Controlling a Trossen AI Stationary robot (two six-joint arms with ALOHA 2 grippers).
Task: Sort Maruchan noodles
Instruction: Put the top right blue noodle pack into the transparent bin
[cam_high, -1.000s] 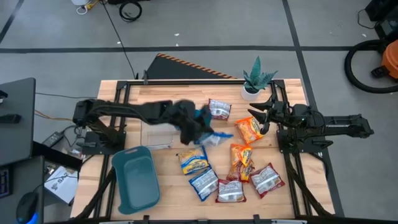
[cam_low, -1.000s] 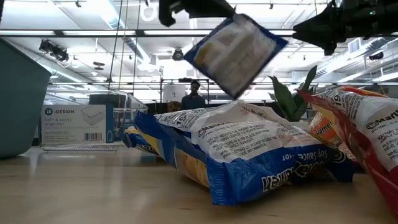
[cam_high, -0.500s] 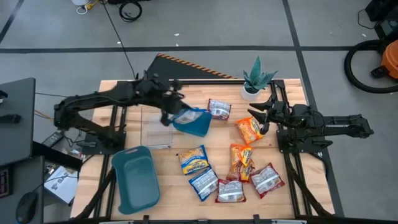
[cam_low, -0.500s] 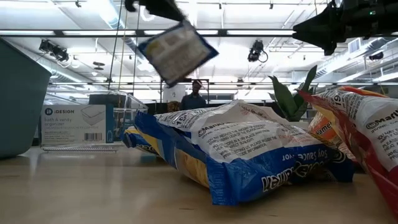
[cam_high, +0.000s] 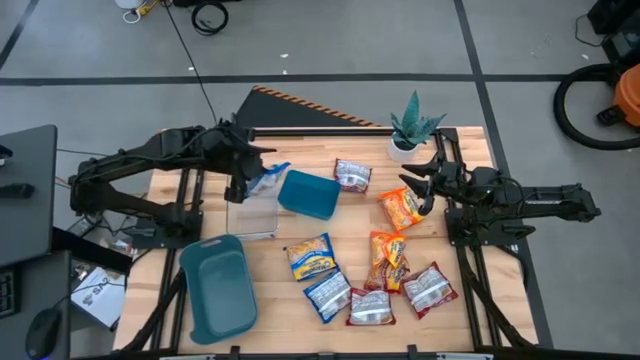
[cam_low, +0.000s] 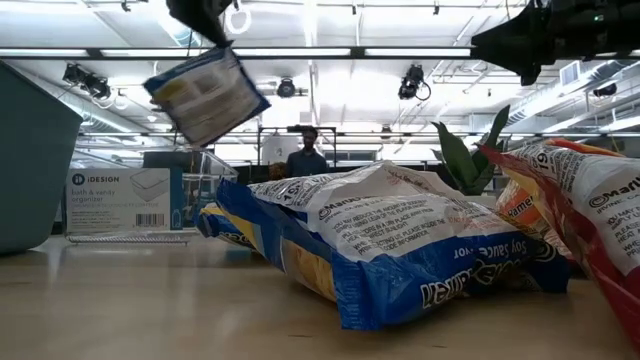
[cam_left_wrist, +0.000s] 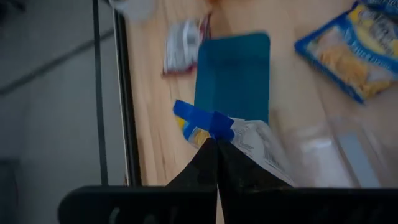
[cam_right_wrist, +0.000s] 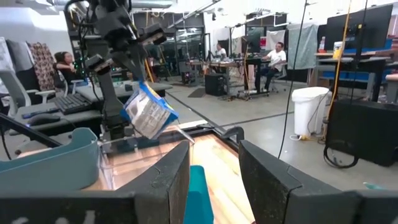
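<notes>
The bench is light wood with dark rails along its edges. A plant in a white pot stands at the far right corner. A clear box sits near the left side. A small teal bin lies just beside it. A big teal bin sits at the near left. Eight noodle packs lie spread over the middle and right. One silver pack lies next to the small bin.

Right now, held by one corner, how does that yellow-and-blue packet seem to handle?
Probably light and fairly floppy: the yellow-and-blue packet hangs tilted from the shut left end effector above the clear container. Its crinkly wrapper looks slippery, so a corner pinch may slip.
</notes>
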